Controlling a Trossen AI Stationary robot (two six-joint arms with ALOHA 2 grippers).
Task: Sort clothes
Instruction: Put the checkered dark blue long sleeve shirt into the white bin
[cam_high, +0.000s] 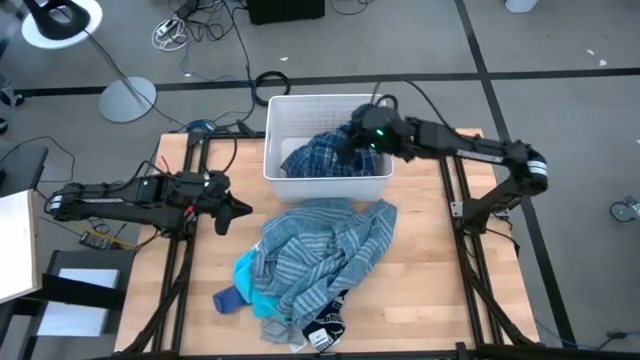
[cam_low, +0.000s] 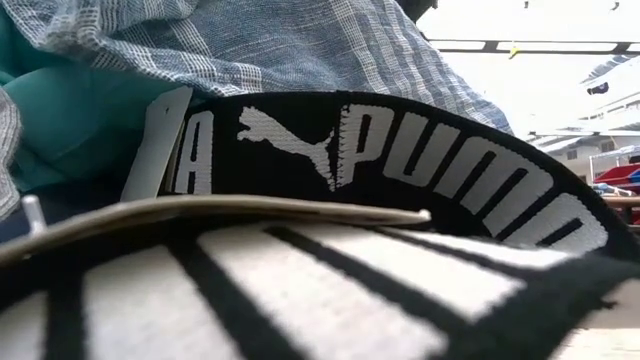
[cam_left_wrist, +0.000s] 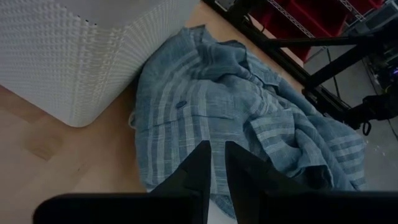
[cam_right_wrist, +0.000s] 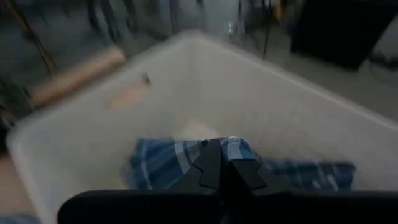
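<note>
Two grippers at work: right gripper (cam_high: 352, 140) over the bin (cam_high: 328, 104), left gripper (cam_high: 238, 210) by the table's left edge.

Right fingers are closed, tips at the plaid shirt (cam_high: 322, 157), the one garment inside the bin at the table's far edge. Left fingers stand nearly together, holding nothing, beside the striped shirt (cam_high: 320, 245) mid-table. Near the front edge lie one turquoise top (cam_high: 250, 283), one blue sock (cam_high: 226, 298) and one pair of black-and-white underwear (cam_high: 325, 328).
</note>
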